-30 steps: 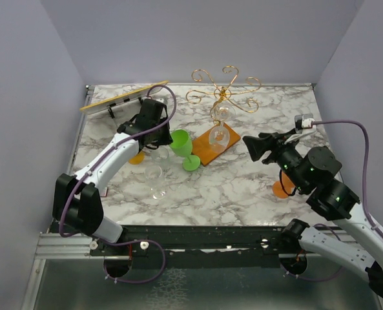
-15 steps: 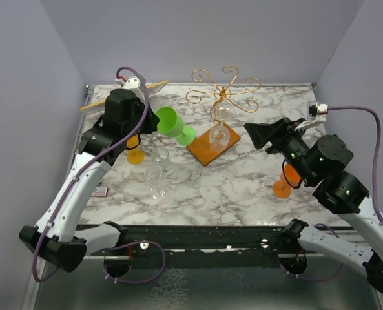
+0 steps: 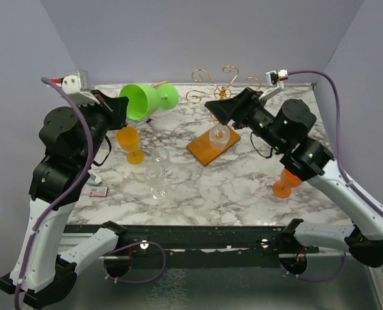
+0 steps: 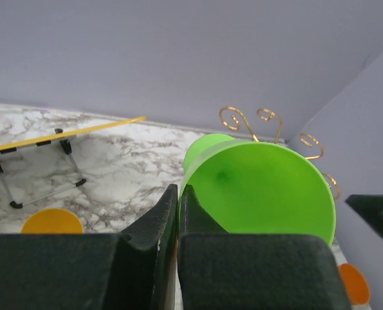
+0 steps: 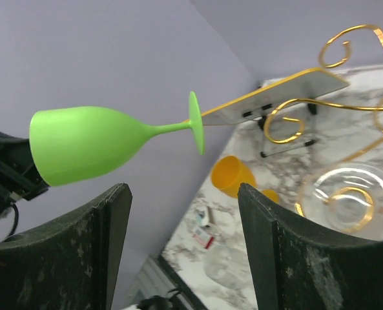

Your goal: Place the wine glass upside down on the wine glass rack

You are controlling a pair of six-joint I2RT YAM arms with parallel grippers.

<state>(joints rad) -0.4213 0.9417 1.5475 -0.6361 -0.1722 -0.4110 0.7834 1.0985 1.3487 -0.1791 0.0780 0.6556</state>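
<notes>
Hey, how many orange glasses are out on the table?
2. One orange glass stands upright on the left side; the other orange glass is partly hidden under the right arm.

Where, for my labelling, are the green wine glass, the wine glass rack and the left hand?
green wine glass [image 3: 139, 101], top view, on its bowl.
wine glass rack [image 3: 202, 151], top view, on its orange-brown base.
left hand [image 4: 178, 197], left wrist view, between its fingertips.

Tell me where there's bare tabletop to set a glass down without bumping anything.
Widest bare table: front centre, bordered by the clear glasses on the left, the right orange glass and the wine glass rack base behind. A smaller patch sits between the left orange glass and the rack. The left side is crowded. The green wine glass is held aloft.
</notes>
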